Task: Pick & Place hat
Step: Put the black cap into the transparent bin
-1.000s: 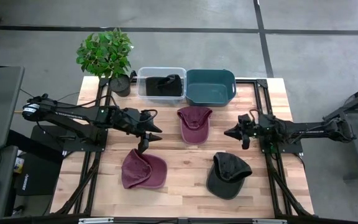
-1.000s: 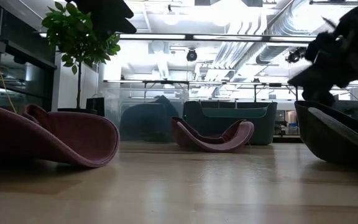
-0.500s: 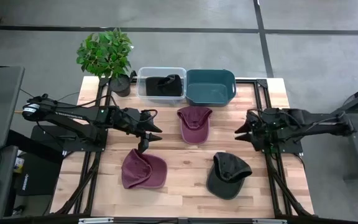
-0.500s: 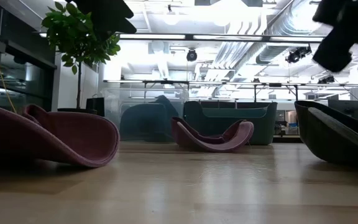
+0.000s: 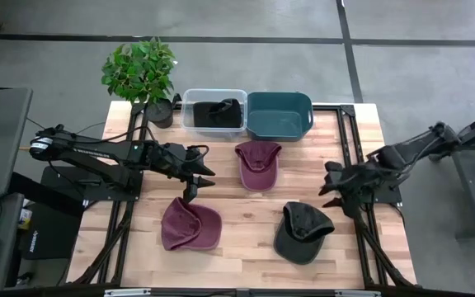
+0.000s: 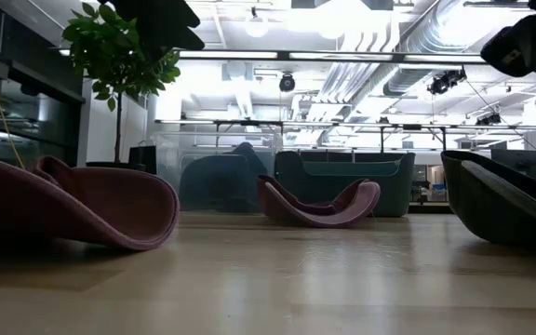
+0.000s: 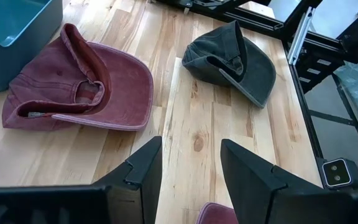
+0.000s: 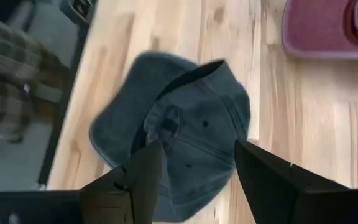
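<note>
A dark grey hat (image 5: 302,233) lies on the table at the near right, its opening up. One maroon hat (image 5: 258,163) lies mid-table, inside up. Another maroon hat (image 5: 190,224) lies at the near left. My right gripper (image 5: 328,191) hovers open just beyond the grey hat (image 8: 179,130), which shows below and past its spread fingers (image 8: 197,149). My left gripper (image 5: 200,177) waits open above bare wood between the two maroon hats, with nothing between its fingers (image 7: 191,146). A black hat (image 5: 217,111) lies in the clear bin.
A clear bin (image 5: 190,99) and a teal bin (image 5: 279,124) stand at the far edge. A potted plant (image 5: 143,74) stands at the far left. Bare wood lies between the hats. Plaid cloth (image 8: 11,81) shows beyond the table's near edge.
My right gripper has drawn back toward the table's right and near edges, risen, and opened. It now stands over the dark grey hat's far side. The hats have not moved.
</note>
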`<state>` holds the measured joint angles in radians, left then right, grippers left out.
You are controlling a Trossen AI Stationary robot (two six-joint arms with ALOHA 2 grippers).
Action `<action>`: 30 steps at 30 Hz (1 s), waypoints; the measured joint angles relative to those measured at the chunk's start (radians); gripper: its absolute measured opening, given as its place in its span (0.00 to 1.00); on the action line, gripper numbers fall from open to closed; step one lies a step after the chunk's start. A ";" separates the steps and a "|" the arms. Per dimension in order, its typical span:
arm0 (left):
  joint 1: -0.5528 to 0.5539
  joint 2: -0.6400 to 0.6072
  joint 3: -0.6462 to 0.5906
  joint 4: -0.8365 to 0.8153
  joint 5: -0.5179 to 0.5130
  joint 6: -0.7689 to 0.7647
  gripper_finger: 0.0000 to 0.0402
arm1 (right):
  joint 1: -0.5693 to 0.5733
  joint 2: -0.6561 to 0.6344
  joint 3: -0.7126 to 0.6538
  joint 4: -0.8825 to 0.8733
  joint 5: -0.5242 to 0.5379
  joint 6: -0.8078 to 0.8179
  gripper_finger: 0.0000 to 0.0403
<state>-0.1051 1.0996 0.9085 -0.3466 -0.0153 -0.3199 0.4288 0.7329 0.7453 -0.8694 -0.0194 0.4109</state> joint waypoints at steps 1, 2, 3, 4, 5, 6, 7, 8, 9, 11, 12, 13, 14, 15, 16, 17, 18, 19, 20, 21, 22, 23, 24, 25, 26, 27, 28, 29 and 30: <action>0.000 0.000 0.000 0.000 0.000 0.000 0.37 | 0.022 0.024 0.007 -0.007 0.011 0.011 0.49; 0.000 0.000 0.000 0.000 0.000 0.000 0.37 | 0.042 0.051 0.013 -0.014 0.014 0.024 0.49; 0.000 0.000 0.000 0.000 0.000 0.000 0.37 | 0.065 0.076 0.018 -0.019 0.013 0.037 0.49; 0.000 0.000 0.000 0.000 0.000 0.000 0.37 | 0.090 0.103 0.024 -0.021 0.013 0.051 0.49; 0.000 0.000 0.000 0.000 0.000 0.000 0.37 | 0.117 0.130 0.030 -0.019 0.014 0.060 0.49; 0.000 0.000 0.000 0.000 0.000 0.000 0.37 | 0.147 0.155 0.034 -0.018 0.015 0.067 0.49; 0.000 0.000 0.000 0.000 0.000 0.000 0.37 | 0.177 0.180 0.039 -0.021 0.025 0.081 0.48; 0.000 0.000 0.000 0.000 0.000 0.000 0.37 | 0.207 0.203 0.045 -0.024 0.035 0.094 0.48; 0.000 0.000 0.000 0.000 0.000 0.000 0.37 | 0.235 0.225 0.050 -0.024 0.041 0.110 0.48; 0.000 0.000 0.000 0.000 0.000 0.000 0.37 | 0.290 0.268 0.058 -0.029 0.047 0.147 0.48; 0.000 0.000 0.000 0.000 0.000 0.000 0.37 | 0.318 0.288 0.060 -0.033 0.047 0.171 0.48; 0.000 0.000 0.000 0.000 0.000 0.000 0.37 | 0.345 0.305 0.060 -0.032 0.047 0.199 0.48; 0.000 0.000 0.000 0.000 0.000 0.000 0.37 | 0.371 0.322 0.060 -0.031 0.044 0.226 0.48; 0.000 0.000 0.000 0.000 0.000 0.000 0.37 | 0.395 0.339 0.060 -0.030 0.042 0.249 0.48; 0.000 0.000 0.000 0.000 0.000 0.000 0.37 | 0.418 0.356 0.060 -0.028 0.042 0.269 0.48; 0.000 0.000 0.000 0.000 0.000 0.000 0.37 | 0.440 0.374 0.060 -0.025 0.046 0.286 0.48; 0.000 0.000 0.000 0.000 0.000 0.000 0.37 | 0.459 0.390 0.060 -0.023 0.054 0.297 0.48; 0.000 0.000 0.000 0.000 0.000 0.000 0.37 | 0.475 0.405 0.060 -0.024 0.066 0.306 0.48; 0.000 0.000 0.000 0.000 0.000 0.000 0.37 | 0.492 0.421 0.060 -0.025 0.082 0.312 0.48; 0.000 0.000 0.000 0.000 0.000 0.000 0.37 | 0.504 0.435 0.060 -0.024 0.100 0.313 0.48; 0.000 0.000 0.000 0.000 0.000 0.000 0.37 | 0.514 0.447 0.060 -0.024 0.121 0.314 0.48; 0.000 0.000 0.000 0.000 0.000 0.000 0.37 | 0.521 0.461 0.060 -0.024 0.145 0.315 0.48; 0.000 0.000 0.000 0.000 0.000 0.000 0.37 | 0.525 0.473 0.060 -0.024 0.167 0.315 0.48; 0.000 0.000 0.000 0.000 0.000 0.000 0.37 | 0.528 0.485 0.060 -0.024 0.185 0.315 0.48; 0.000 0.000 0.000 0.000 0.000 0.000 0.37 | 0.529 0.496 0.060 -0.024 0.195 0.315 0.48; 0.000 0.000 0.000 0.000 0.000 0.000 0.37 | 0.531 0.507 0.060 -0.024 0.197 0.315 0.48; 0.000 0.000 0.000 0.000 0.000 0.000 0.37 | 0.532 0.518 0.060 -0.024 0.194 0.315 0.48; 0.000 0.000 0.000 0.000 0.000 0.000 0.37 | 0.535 0.527 0.060 -0.024 0.191 0.321 0.48; 0.000 0.000 0.000 0.000 0.000 0.000 0.37 | 0.538 0.533 0.060 -0.025 0.186 0.332 0.48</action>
<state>-0.1051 1.0992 0.9085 -0.3466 -0.0154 -0.3202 0.9664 1.2663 0.8051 -0.8940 0.1661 0.7426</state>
